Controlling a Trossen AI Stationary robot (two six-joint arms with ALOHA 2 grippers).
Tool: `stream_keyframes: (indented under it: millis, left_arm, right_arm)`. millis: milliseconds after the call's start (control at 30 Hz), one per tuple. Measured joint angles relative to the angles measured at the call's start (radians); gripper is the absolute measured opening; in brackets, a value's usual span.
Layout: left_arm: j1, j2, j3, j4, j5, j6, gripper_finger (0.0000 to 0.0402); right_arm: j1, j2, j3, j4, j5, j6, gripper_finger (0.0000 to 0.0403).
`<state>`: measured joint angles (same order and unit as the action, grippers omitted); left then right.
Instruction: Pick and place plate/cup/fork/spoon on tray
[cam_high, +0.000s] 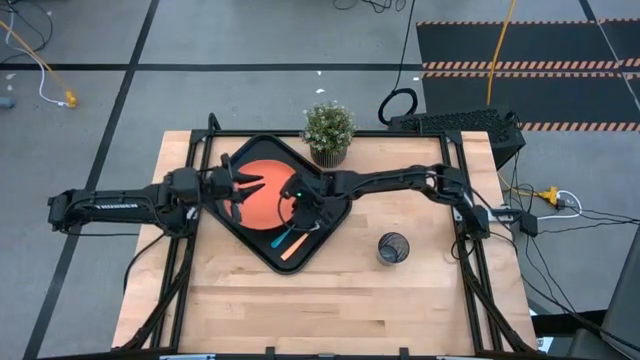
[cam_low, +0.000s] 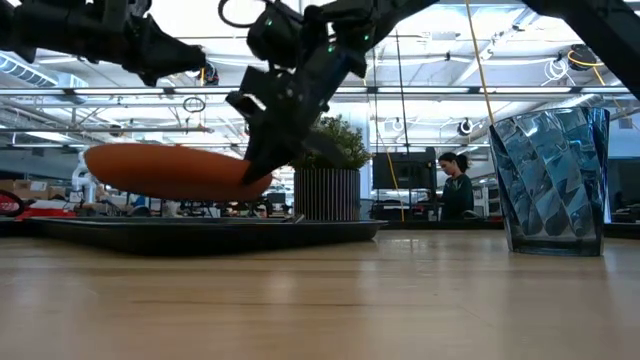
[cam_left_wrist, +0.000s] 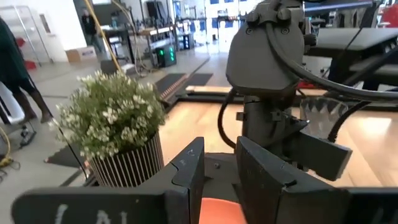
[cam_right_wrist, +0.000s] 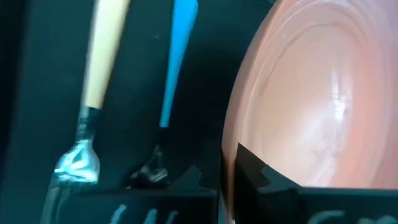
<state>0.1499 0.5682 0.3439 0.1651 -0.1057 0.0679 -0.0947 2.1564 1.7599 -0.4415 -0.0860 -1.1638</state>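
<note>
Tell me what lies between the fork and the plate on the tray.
The spoon lies between the fork and the plate on the tray, clearest in the right wrist view.

Grey floor (cam_high: 250, 35) all around, crossed by dark tape lines, and over on the far right there's a black mat (cam_high: 520, 45) edged in orange-and-black hazard stripes. A yellow cable (cam_high: 500, 50) trails across it. The light wooden surface (cam_high: 330, 310) sits on a black frame, with a potted green plant (cam_high: 328, 130) at its far edge. Looking across the room now: bright overhead lights, exposed ceiling pipes and trusses (cam_low: 430, 75), benches crowded with equipment, and a person (cam_low: 455, 185) standing in the background near a dark monitor (cam_low: 400, 180).
</note>
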Motion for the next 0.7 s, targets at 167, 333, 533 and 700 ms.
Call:
stream_keyframes:
  millis: [167,333,533,700]
  left_arm:
    - [-0.003,0.0,0.0,-0.032,0.0,-0.011,0.0097]
    - [-0.004,0.0,0.0,-0.042,0.0,-0.019,0.0097]
    - [-0.004,0.001,0.0,-0.045,0.0,-0.022,0.0097]
    - [-0.004,0.001,0.0,-0.063,-0.001,-0.021,0.0097]
  right_arm:
    - [-0.016,0.026,0.0,0.044,-0.014,-0.008,0.0]
    - [-0.027,0.061,0.0,0.044,-0.026,-0.004,0.0]
    - [-0.028,0.089,0.0,0.08,-0.024,-0.007,0.0]
    - [-0.028,0.101,0.0,0.08,-0.023,-0.009,0.0]
